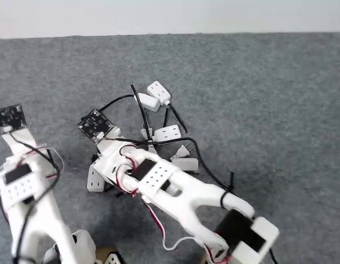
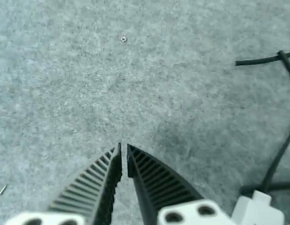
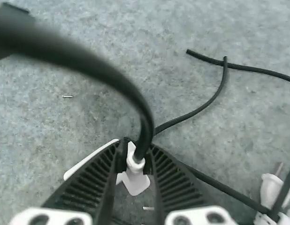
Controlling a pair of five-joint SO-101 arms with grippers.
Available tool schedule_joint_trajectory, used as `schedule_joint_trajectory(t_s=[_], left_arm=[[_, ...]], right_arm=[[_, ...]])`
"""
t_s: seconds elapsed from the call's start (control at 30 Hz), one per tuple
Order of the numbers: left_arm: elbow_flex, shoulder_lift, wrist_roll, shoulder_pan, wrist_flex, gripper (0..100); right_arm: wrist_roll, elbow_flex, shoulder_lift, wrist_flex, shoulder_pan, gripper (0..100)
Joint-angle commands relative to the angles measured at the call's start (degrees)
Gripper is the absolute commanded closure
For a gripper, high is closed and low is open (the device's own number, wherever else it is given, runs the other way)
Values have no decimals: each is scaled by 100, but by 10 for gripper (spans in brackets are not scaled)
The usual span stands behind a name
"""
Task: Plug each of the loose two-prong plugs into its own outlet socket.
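The right pincer [image 3: 134,159] is squeezing a white plug [image 3: 132,177] tight, just left of the middle of the grey tabletop [image 3: 65,122], and the plug's black cord [image 3: 88,65] is curving up and away from it. The left pincer [image 2: 124,152] is hanging at the far left, pressed together with nothing inside. White outlet sockets [image 1: 167,133] are lying among tangled cords, a little right of the held plug and farther back.

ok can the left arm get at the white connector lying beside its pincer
Probably yes: the white connector lies on the carpet close beside the left pincer with nothing between them. The pincer is shut, so it would have to open first.
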Motion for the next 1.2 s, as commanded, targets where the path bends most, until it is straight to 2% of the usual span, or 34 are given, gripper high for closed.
schedule_joint_trajectory(t_s=[0.0, 0.53, 1.17], left_arm=[[-866, 844, 62, -18, 220, 988], [-1086, 1160, 53, -26, 211, 988], [-1077, 1178, 35, -88, 211, 988]], right_arm=[[88, -536, -13, -75, -136, 991], [114, -378, 4, -75, -576, 991], [369, -607, 435, -127, -312, 991]])
